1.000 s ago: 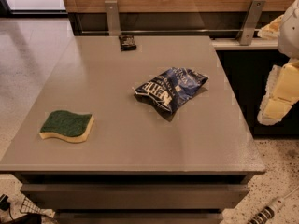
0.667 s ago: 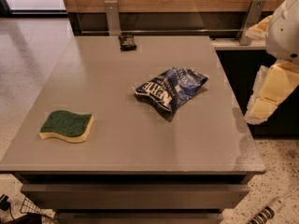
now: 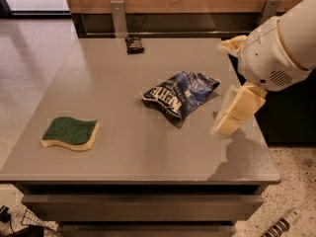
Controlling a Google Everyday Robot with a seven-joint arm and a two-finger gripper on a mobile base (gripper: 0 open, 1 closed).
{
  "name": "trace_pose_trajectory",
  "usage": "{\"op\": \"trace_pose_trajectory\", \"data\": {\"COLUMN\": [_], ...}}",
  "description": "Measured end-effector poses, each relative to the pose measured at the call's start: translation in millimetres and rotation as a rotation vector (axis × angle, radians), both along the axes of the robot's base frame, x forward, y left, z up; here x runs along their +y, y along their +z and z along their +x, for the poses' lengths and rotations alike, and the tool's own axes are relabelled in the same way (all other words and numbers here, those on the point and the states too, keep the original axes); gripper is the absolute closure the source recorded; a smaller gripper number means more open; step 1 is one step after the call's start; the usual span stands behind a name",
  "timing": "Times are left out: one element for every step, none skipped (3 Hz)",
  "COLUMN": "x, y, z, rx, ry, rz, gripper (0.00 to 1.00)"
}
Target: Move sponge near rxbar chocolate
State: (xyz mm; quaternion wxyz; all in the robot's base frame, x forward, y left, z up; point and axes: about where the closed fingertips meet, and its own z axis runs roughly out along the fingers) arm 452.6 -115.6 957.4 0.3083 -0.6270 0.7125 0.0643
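Sponge: one item, green scrub face up, pale foam beneath, lying flat on the table near its front edge. It is well apart from the hand, on the far side of the blue chip bag from it, and nothing touches it. Rxbar chocolate: one small dark wrapped bar at the table's back edge, also well apart from the hand and well apart from the sponge. The chip bag, crinkled, lies between hand and sponge and just beside the hand (not a task item, but it sits on the direct line). The hand hangs above the table's edge on the side opposite the sponge, carried on the white arm. It is open, and nothing is seen held in it. Change noted: over the last second the arm has swung inward from beyond the table's side, so the hand now overhangs the surface and casts a shadow there, while sponge, bar and bag lie exactly as they did. Assessment: the reach has begun and nothing more. The sponge is not yet grasped, so the whole carry to the bar remains. The hand will probably need to pass over or around the bag to get to the sponge.
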Motion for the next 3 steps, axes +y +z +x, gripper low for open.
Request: {"op": "trace_pose_trajectory", "data": {"x": [50.3,90.5,120.7], "y": [-12.9,-22.0,-25.4], "z": [7.7,9.3,4.9], "rx": [-0.043,-0.036,0.001], "ry": [0.067,0.122,0.152], "rz": [0.181,0.323,0.388], "gripper": [0.0,0.0,0.0]}}
